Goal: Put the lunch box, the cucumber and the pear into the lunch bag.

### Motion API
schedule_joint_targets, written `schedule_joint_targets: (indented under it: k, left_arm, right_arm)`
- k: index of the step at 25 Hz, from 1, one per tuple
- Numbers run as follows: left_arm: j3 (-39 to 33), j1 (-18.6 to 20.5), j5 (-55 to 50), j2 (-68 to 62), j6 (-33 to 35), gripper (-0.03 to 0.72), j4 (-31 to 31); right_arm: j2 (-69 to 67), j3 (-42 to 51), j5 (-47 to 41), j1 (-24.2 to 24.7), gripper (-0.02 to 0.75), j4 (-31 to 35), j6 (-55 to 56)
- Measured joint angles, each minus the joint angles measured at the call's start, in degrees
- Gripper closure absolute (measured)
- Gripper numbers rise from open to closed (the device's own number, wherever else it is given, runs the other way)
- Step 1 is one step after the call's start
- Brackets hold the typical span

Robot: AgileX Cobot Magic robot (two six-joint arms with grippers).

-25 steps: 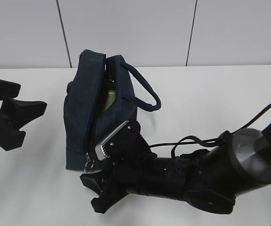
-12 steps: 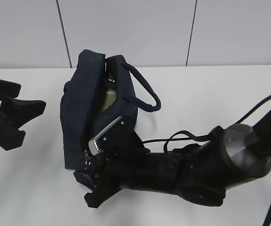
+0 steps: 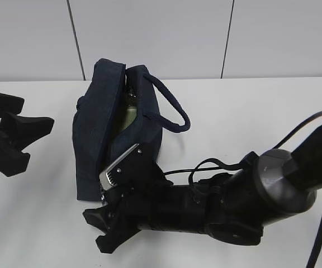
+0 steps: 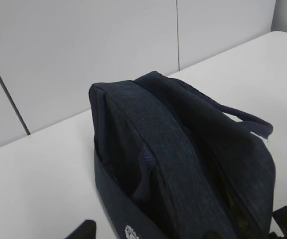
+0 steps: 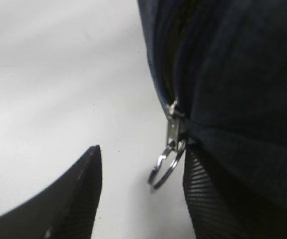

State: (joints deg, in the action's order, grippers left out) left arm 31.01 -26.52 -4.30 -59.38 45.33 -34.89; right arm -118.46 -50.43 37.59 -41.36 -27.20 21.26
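In the exterior view we see the dark navy fabric lunch bag [image 3: 119,131] standing on the white worktop [image 3: 250,117], nearer its far edge than its near one and left of the middle. Its padded loop handle [image 3: 169,106] arches out to the right. The zipper gap along the top is parted, and a pale green surface [image 3: 126,118] shows inside; we cannot tell which item it is. Our black right gripper [image 3: 102,220] lies low at the bag's near end, its jaws spread, with a ribbed pad [image 3: 118,167] showing on the upper finger close against the bag's near face. Our black left gripper [image 3: 24,142] sits near the worktop's left edge, well apart from the bag, its jaws spread too.

In the left wrist view we look down on the lunch bag [image 4: 183,164] from its left side, the handle [image 4: 243,119] trailing off to the right. Only a dark fingertip [image 4: 83,230] peeks in at the bottom edge.

In the right wrist view the silver metal ring pull [image 5: 166,167] hangs from the zipper slider [image 5: 173,130] at the bag's lower corner. The ring lies between the two black fingers, just beside the ribbed right finger [image 5: 208,199] and well clear of the left finger [image 5: 64,204]; the jaws stand apart, gripping nothing
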Motion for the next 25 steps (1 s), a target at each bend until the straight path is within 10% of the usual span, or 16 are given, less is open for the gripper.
schedule_joint_targets:
  k: [25]
  left_arm:
    - [0.0, 0.0, 0.2, 0.0, 0.0, 0.319, 0.0]
  right_arm:
    - [-0.1, -0.1, -2.4, 0.0, 0.382, 1.6, -2.1]
